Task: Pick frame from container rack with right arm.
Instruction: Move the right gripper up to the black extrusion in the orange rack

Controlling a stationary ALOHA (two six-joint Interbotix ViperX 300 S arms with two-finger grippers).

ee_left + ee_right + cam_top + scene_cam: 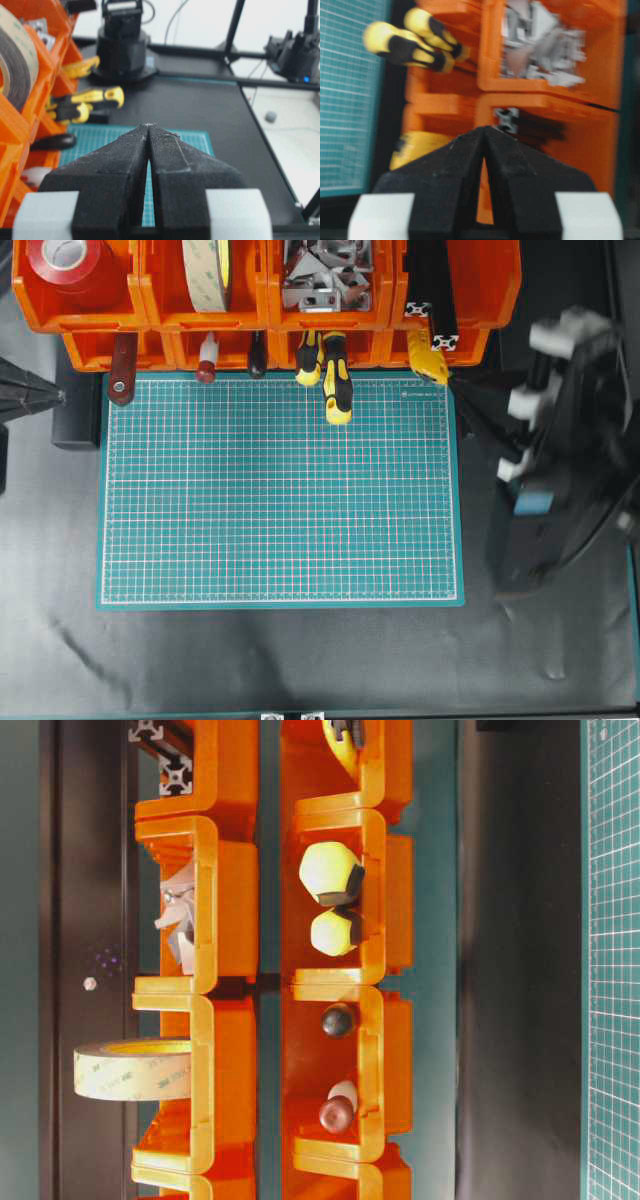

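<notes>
Rack (150, 315) sits along the top edge of the overhead view, two rows of orange bins. Frames (432, 310) lie in the upper-row bin at far right, square silver-edged ends facing the mat (280, 490); two ends show side by side. Neighbouring bin to the left holds brackets (322, 280); next one holds a tape roll (208, 275). Screwdrivers (335, 380) poke out of the lower row onto the mat edge.

Right arm (560, 460) is blurred, off the mat's right side, below and right of the frame bin, not touching the rack. Right gripper (484, 131): fingers pressed together, nothing between them. In its wrist view one frame end (506, 120) shows just beyond the tips, inside its bin.

Left gripper (149, 126): fingers together, empty, off the mat's left side.
</notes>
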